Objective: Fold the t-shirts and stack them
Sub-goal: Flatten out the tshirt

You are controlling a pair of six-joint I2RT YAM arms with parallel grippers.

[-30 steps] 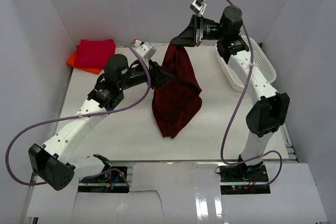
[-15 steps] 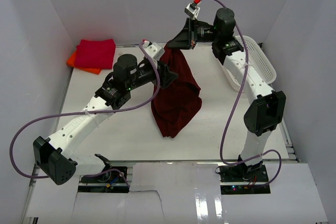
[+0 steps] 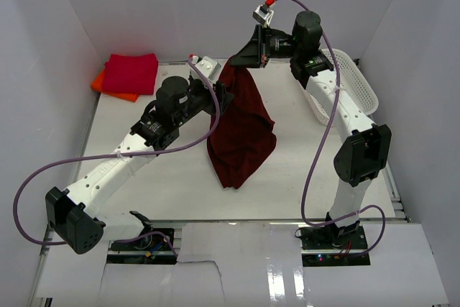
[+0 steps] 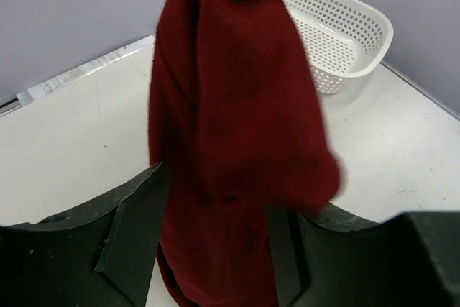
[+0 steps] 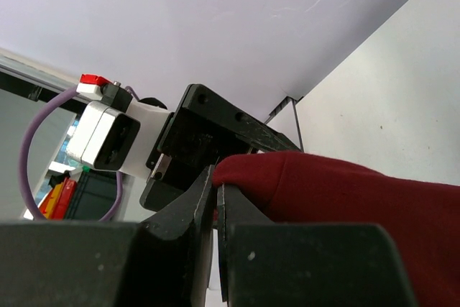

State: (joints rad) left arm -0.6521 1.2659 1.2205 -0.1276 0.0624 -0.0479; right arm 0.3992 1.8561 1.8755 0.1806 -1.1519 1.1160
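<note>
The dark maroon t-shirt (image 3: 241,127) hangs bunched from my right gripper (image 3: 248,57), its lower end resting on the table. In the right wrist view my right gripper (image 5: 217,195) is shut on a fold of the maroon t-shirt (image 5: 345,192). My left gripper (image 3: 221,97) is at the upper left side of the hanging cloth. In the left wrist view my left gripper (image 4: 215,249) stands open with the maroon t-shirt (image 4: 230,106) hanging between its fingers (image 4: 136,228). A folded crimson t-shirt (image 3: 131,72) lies on an orange t-shirt (image 3: 108,88) at the back left.
A white mesh basket (image 3: 352,91) lies tilted at the back right, also in the left wrist view as the basket (image 4: 345,30). White walls close in the table (image 3: 144,192) on the left, back and right. Purple cables loop off both arms.
My left arm has reached farther back, bringing its gripper up against the hanging maroon t-shirt. My right gripper shifted slightly left, still holding the cloth.
</note>
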